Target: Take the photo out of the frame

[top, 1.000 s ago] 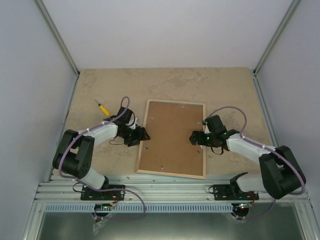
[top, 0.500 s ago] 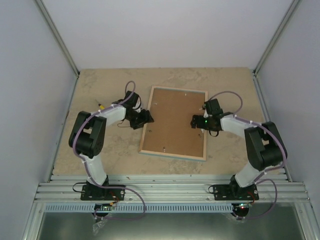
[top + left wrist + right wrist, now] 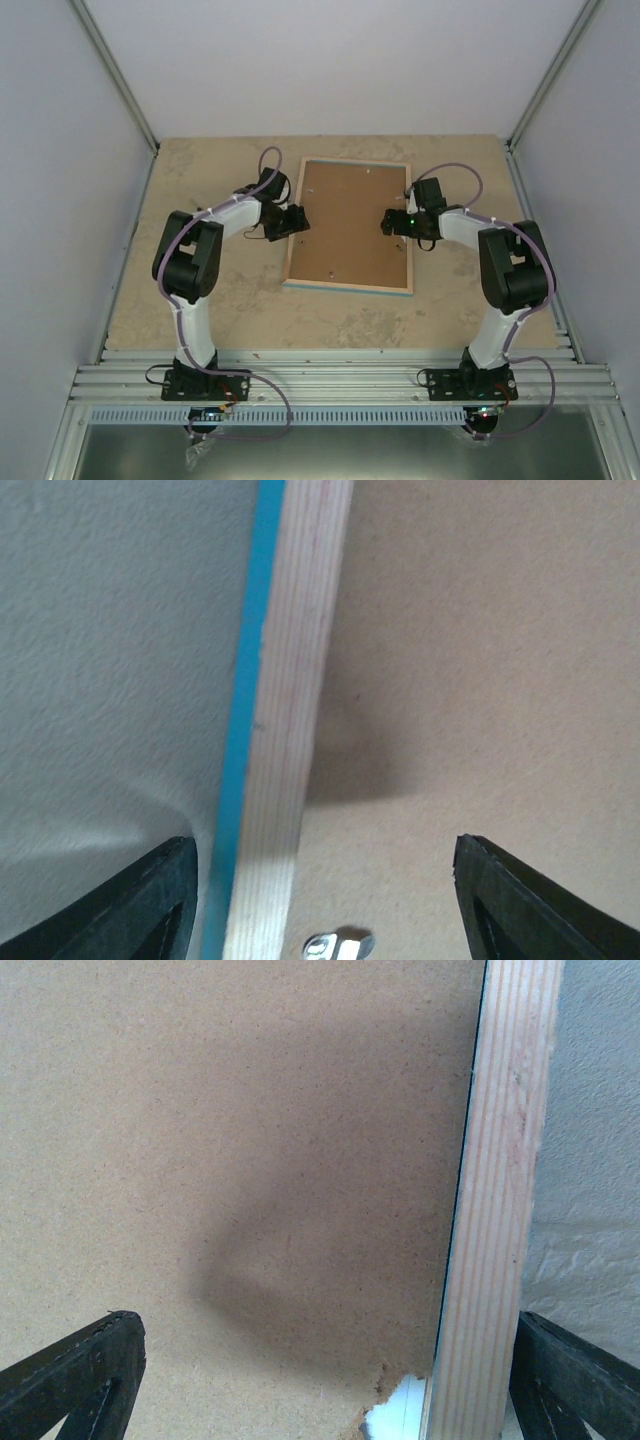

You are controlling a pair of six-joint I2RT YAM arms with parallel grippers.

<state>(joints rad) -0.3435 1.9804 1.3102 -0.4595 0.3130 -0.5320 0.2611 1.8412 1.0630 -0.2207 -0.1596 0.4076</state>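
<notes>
The frame (image 3: 348,225) lies face down toward the far middle of the table (image 3: 450,300). Its plain, speckled brown back faces up, edged in pale wood, and a turquoise strip shows along the near edge. The photo cannot be seen; only the frame's back shows.

The left gripper (image 3: 291,222) sits at the frame's left side, about halfway along it, jaws spread and clamping nothing. In the left wrist view one finger (image 3: 150,905) is over the table just outside the turquoise edge. The other finger (image 3: 530,900) is over the brown back, and the wooden edge runs between them. A small metal clip (image 3: 338,944) shows at the bottom of that view, on the back just beside the wood.

The right gripper (image 3: 391,222) sits opposite at the frame's right side, jaws spread wide and empty. One finger (image 3: 70,1380) is over the back, the other (image 3: 580,1380) over the table beyond the wood. Near the bottom of the right wrist view the back's edge is chipped, with a pale patch (image 3: 395,1415) in the gap. Whether any fingertip touches the frame cannot be told.

A green light (image 3: 411,219) glows on the right wrist.
</notes>
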